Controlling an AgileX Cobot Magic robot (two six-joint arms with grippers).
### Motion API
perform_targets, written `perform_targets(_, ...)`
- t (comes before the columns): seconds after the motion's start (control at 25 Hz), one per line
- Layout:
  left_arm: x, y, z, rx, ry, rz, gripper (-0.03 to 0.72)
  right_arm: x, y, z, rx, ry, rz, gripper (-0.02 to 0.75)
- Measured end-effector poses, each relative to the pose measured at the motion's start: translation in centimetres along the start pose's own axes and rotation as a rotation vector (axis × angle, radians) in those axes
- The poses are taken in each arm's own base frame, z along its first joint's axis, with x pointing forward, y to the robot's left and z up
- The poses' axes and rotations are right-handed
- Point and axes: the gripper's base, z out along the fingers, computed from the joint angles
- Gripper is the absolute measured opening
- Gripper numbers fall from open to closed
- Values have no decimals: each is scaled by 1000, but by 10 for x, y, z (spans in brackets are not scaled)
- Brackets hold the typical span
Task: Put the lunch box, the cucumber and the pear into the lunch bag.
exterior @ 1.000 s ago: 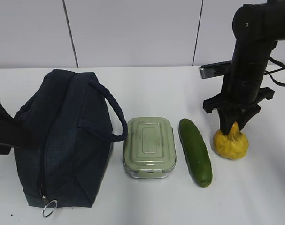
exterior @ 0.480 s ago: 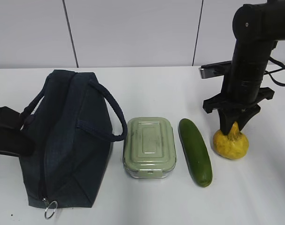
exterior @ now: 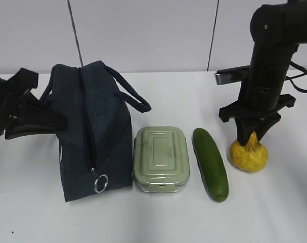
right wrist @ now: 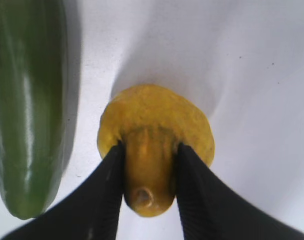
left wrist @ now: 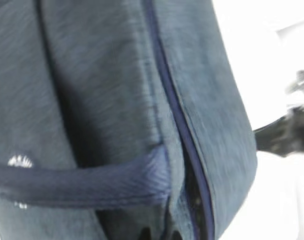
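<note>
Nearest the exterior camera: metal ring pull [exterior: 100,183] hanging at the low front end of the bag [exterior: 95,136], zip open along the top. Bag stands upright on the table [exterior: 158,223], its right side touching or just beside the box [exterior: 161,158]. Cucumber [exterior: 210,163] lies just right of the box, roughly parallel, a gap between them. Pear [exterior: 249,154] sits right of the cucumber, near but apart, neck up.

Right gripper [exterior: 252,135] comes straight down on the pear, fingers [right wrist: 107,185] pinching the neck from both sides (clear in the right wrist view); pear base on the table.

Further back, left gripper [exterior: 56,123] is at the bag's left side, pressed together, apparently on bag fabric or a handle; left wrist view is blurred, only a handle [left wrist: 81,182] and zip seam showing. Second handle [exterior: 134,96] loops out to the right. White wall [exterior: 143,35] behind.
</note>
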Motion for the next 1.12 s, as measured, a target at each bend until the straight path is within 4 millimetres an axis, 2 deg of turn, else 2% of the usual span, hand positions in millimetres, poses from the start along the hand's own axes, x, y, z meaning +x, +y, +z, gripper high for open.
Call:
perform_targets(0.28, 3, -1, 4, 12, 33, 25, -12, -2, 0, -2, 5, -10, -2, 260)
perform_targets(0.64, 10, -2, 19, 5, 115, 105, -12, -16, 1, -31, -8, -123, -8, 260)
perform_targets(0.92, 12, 1, 20, -27, 137, 140, -13, -15, 17, -85, -174, -285, -35, 260)
perform_targets(1.12, 11, 3, 20, -39, 132, 150, -13, -14, 44, -120, -465, -413, -108, 260)
